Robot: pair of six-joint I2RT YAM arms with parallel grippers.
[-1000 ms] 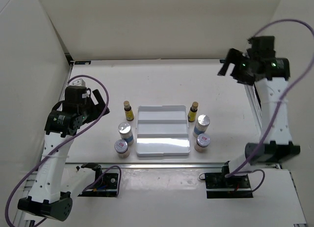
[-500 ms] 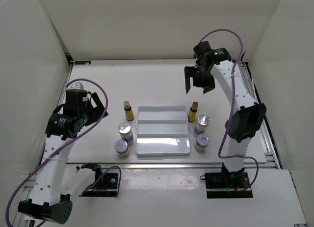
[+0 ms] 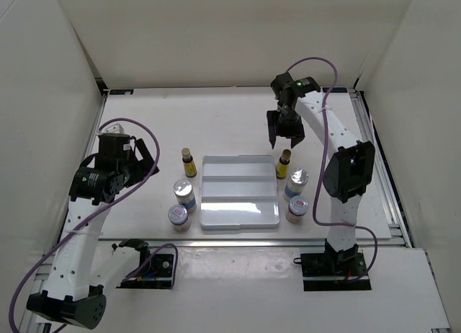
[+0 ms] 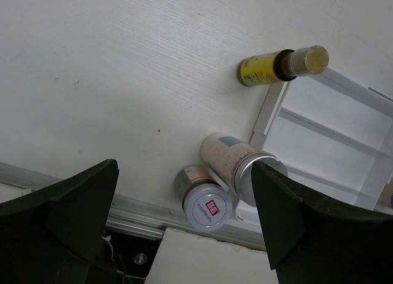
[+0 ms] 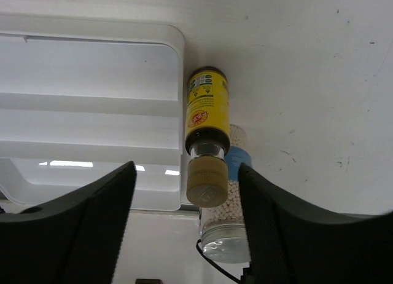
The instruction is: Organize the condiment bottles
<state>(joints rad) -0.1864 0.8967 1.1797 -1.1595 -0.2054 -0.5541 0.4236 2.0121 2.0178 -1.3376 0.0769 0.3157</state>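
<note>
The right gripper [image 3: 285,140], fingers spread wide and gripping nothing, is hanging just above the right amber bottle [image 3: 284,163]. In my judgement a descending finger is risking a strike on the neighbouring blue-white bottle [image 3: 296,182] or the white rack [image 3: 239,192], toppling the slim bottle. The left gripper [image 3: 148,160] is likewise gaping empty, and six bottles are standing on the table, none on the rack: two amber, two blue-white, two red-labelled, three flanking each side.

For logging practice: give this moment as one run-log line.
right gripper: open, over right amber bottle | left gripper: open, holding nothing | rack: bare
</note>
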